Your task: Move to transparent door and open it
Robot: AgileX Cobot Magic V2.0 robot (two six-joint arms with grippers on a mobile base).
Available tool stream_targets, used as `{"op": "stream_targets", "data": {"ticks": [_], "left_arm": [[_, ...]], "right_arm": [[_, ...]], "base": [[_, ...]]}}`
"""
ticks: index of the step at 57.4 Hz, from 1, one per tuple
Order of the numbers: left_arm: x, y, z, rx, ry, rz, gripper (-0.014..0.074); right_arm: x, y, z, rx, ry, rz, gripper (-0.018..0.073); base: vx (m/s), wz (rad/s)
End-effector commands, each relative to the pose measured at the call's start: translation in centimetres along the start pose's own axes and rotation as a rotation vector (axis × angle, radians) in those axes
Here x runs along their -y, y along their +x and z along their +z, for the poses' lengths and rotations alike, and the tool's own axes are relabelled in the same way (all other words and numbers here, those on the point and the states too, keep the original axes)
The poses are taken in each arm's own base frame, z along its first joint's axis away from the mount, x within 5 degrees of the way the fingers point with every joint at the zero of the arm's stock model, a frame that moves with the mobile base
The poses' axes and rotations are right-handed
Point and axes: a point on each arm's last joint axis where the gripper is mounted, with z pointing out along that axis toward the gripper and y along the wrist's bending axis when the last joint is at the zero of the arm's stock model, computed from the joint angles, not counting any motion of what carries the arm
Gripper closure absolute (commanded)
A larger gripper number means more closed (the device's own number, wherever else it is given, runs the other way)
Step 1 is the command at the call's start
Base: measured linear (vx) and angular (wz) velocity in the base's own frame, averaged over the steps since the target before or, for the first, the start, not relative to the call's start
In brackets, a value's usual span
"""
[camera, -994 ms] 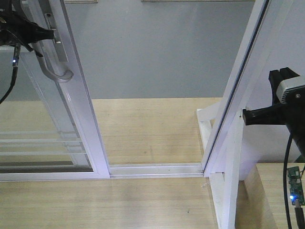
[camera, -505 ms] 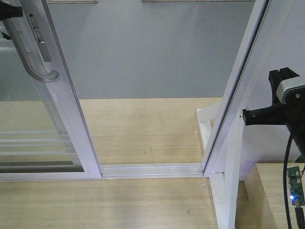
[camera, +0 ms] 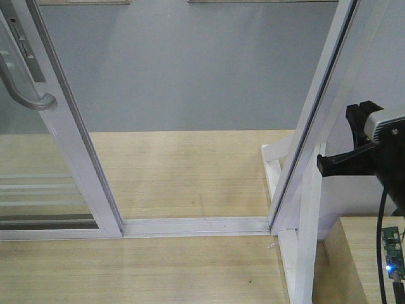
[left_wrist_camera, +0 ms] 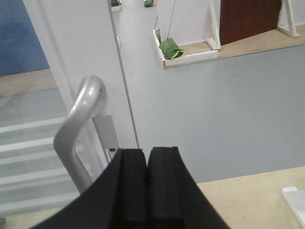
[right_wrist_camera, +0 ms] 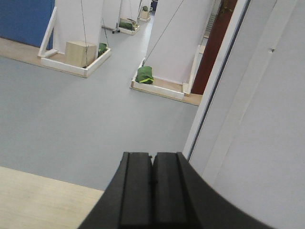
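Door (camera: 69, 145) at far left of front view, slid clear of slanted post (camera: 316, 107) — floor track (camera: 196, 225) bare between. Left gripper (left_wrist_camera: 147, 186) pressed closed, just right of handle (left_wrist_camera: 76, 129), not gripping. Right gripper (right_wrist_camera: 152, 191) closed — beside post.

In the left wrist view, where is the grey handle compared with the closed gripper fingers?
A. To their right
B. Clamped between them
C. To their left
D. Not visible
C: the handle curves up left of the left gripper, whose pads meet with nothing between them.

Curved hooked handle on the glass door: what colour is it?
Silver-grey metal handle, clearest in the left wrist view.
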Motion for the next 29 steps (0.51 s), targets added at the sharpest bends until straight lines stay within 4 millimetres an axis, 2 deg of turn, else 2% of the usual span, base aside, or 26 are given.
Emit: {"op": "stream_targets", "data": {"ticks": [1,15,29], "left_arm": [[0.5,-0.1,-3.6,0.138,-0.007,-0.017,0.0599],[1.5,6.8,-9.6,0.135,-0.010,-0.006,0.0599],[2.4,12.5,-12.9,0.122,-0.001,-0.016,0.0599]], "right_arm": [[0.9,-2.0,-0.9,0.093,0.032,0.033,0.0561],[2.4,-3.3,-4.8,0.135,-0.009,0.093,0.0562],[4.5,-2.9,-8.3,0.101,0.046,0.061,0.0562]], "base": [[0.00,0.00],[0.00,0.00],[0.00,0.00]]}}
